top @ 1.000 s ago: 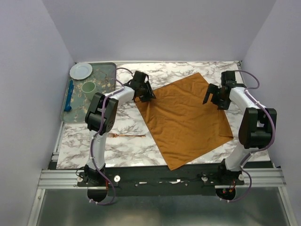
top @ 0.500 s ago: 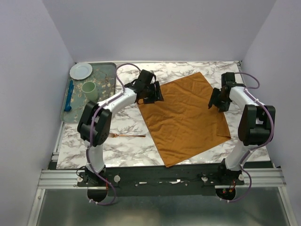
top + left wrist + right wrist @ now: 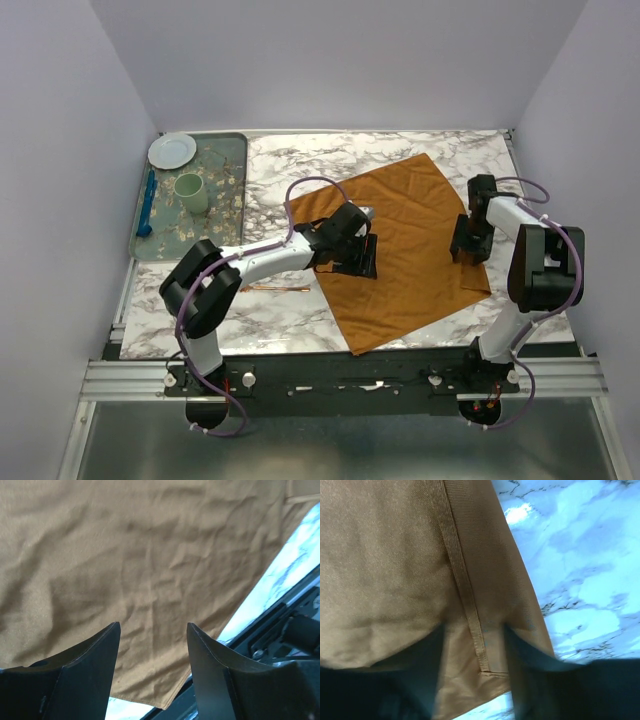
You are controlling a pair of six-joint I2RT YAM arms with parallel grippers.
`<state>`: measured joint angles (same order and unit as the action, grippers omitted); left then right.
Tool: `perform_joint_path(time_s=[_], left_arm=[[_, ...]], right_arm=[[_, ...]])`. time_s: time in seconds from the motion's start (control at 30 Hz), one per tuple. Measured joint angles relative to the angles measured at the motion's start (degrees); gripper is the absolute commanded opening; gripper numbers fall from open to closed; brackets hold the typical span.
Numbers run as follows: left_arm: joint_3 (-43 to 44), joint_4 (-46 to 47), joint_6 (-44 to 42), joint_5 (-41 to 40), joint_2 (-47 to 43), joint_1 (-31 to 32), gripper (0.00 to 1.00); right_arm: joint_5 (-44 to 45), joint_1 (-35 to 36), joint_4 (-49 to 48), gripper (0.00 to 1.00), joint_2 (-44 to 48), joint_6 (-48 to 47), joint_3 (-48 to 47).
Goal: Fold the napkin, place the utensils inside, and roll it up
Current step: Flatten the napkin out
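Observation:
The rust-orange napkin (image 3: 420, 210) lies spread as a diamond on the marble table. My left gripper (image 3: 360, 266) hovers over the napkin's left-middle part. In the left wrist view the left gripper (image 3: 153, 632) is open, with only wrinkled napkin (image 3: 150, 555) below it. My right gripper (image 3: 466, 250) is down at the napkin's right edge. In the right wrist view the right gripper (image 3: 472, 647) is blurred, its jaws still apart astride the hemmed edge of the napkin (image 3: 385, 555). The copper fork (image 3: 285, 288) lies left of the napkin, partly under my left arm.
A green tray (image 3: 225, 170) at the back left holds a white plate (image 3: 172, 150), a pale green cup (image 3: 190, 190) and a blue utensil (image 3: 148, 200). The metal frame rail (image 3: 340, 375) runs along the near table edge.
My left arm has swung from the napkin's left corner to over its middle, toward the near side. The right gripper has slid nearer along the right edge and its jaws have narrowed.

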<state>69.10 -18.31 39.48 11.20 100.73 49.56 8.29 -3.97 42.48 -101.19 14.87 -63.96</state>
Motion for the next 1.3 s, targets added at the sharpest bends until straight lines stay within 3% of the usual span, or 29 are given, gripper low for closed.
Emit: perform_joint_path(time_s=[0.07, 0.2, 0.5, 0.57, 0.97, 1.1, 1.3], left_arm=[[-0.7, 0.0, 0.0, 0.1, 0.5, 0.2, 0.64], [-0.8, 0.3, 0.0, 0.0, 0.7, 0.2, 0.65], [-1.9, 1.6, 0.4, -0.1, 1.7, 0.2, 0.65], [-2.8, 1.9, 0.7, -0.2, 2.3, 0.2, 0.65], [-4.0, 2.4, 2.1, -0.3, 2.6, 0.2, 0.66], [-4.0, 2.4, 2.2, -0.3, 2.6, 0.2, 0.67], [-4.5, 2.5, 2.6, -0.3, 2.8, -0.1, 0.67]], right_arm=[[-0.5, -0.2, -0.1, 0.36, 0.0, -0.4, 0.1], [-1.6, -0.5, -1.0, 0.33, 0.0, 0.0, 0.4], [-2.6, -0.9, -2.1, 0.38, 0.8, -0.1, 1.4], [-2.7, -0.9, -2.5, 0.32, 2.0, 0.0, 2.3], [-2.6, -1.2, -3.7, 0.27, 2.2, -0.2, 3.4], [-2.7, -1.4, -3.8, 0.16, 2.0, -0.1, 3.3], [-1.9, -1.4, -3.8, 0.15, 1.6, 0.0, 2.9]])
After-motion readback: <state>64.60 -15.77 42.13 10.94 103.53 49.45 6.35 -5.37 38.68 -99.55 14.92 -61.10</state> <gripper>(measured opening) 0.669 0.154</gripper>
